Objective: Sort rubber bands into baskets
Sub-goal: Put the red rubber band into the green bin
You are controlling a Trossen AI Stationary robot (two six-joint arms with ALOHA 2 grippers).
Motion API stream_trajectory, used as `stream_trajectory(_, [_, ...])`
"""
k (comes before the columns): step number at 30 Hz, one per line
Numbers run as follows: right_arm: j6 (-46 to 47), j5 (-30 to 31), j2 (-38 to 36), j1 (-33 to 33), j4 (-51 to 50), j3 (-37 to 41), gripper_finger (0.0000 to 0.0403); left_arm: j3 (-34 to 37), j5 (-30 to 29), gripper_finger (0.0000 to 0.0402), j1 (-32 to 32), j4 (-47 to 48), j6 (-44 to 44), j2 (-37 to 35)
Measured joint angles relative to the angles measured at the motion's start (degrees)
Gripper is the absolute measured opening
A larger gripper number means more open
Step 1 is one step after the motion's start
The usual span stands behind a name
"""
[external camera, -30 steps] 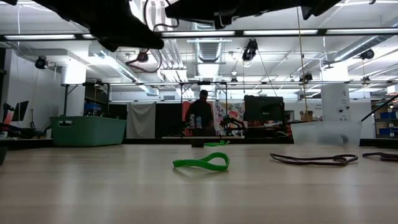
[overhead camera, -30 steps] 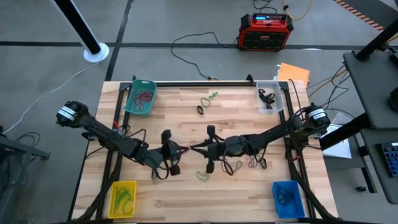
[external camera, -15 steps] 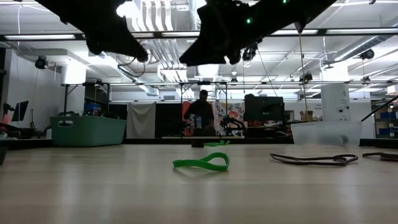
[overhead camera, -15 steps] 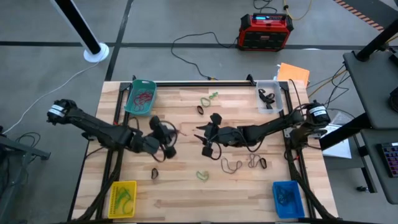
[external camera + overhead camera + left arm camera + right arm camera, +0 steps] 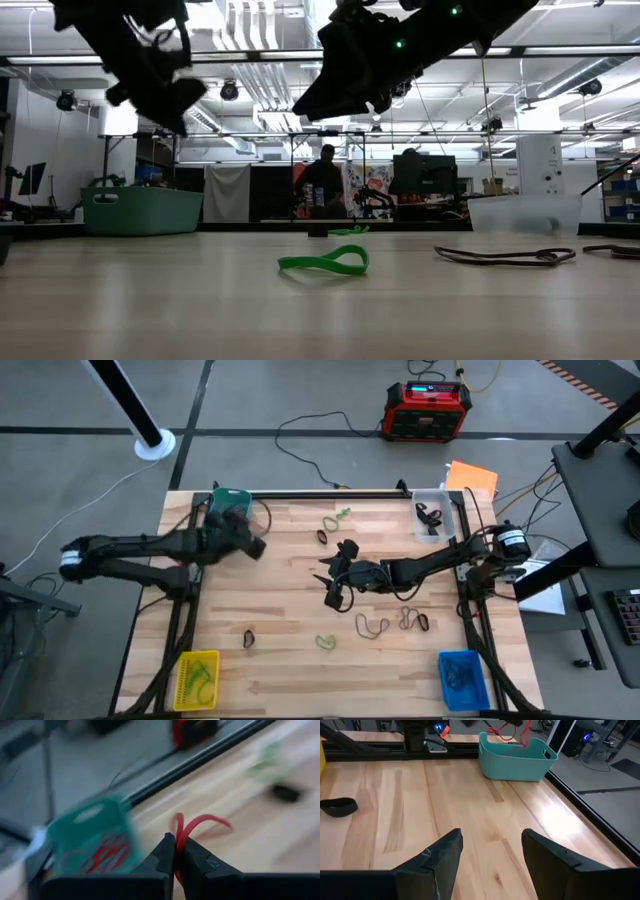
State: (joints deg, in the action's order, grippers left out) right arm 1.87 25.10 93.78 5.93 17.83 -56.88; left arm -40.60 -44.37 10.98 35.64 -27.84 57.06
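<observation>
My left gripper (image 5: 252, 542) hangs next to the teal basket (image 5: 222, 510) and is shut on a red rubber band (image 5: 200, 822). The teal basket (image 5: 90, 842) holds more red bands. My right gripper (image 5: 328, 586) is open above mid-table, nothing between its fingers (image 5: 490, 855). Loose bands lie flat on the wood: green (image 5: 336, 517), black (image 5: 323, 537), black (image 5: 249, 638), green (image 5: 323, 263), brownish (image 5: 372, 625). The clear basket (image 5: 432, 515) stands at the far right, the yellow one (image 5: 197, 678) near left and the blue one (image 5: 462, 678) near right. My left gripper pinches the red band at one spot on its loop (image 5: 178, 840) between its two fingertips. The rest of the loop sticks out beyond the tips, slack and curled. The band is lifted clear of the table, and from the right wrist view it dangles (image 5: 521, 734) near the teal basket.
A black frame rail (image 5: 330, 494) runs along the table's far edge. A red-and-black box (image 5: 428, 408) and cables lie on the floor beyond it. More brownish and black bands (image 5: 415, 622) lie close under the right arm. A person (image 5: 322, 185) stands far off in the room.
My left gripper has swung from mid-table toward the far left, up to the teal basket, carrying the red band clear of the wood. My right gripper has opened and drawn back a little toward the far edge.
</observation>
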Motion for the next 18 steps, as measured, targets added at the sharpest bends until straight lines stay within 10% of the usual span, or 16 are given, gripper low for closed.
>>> stream_trajectory(9, [-0.26,0.0,0.04,-0.28,-0.1,0.0,0.0201,0.01,7.9,0.0,22.24,8.89,-0.11,5.64])
stream_trajectory(18, [0.38,0.02,0.07,-0.81,-3.0,0.02,0.0201,0.0,4.67,0.0026,25.4,8.74,1.22,11.84])
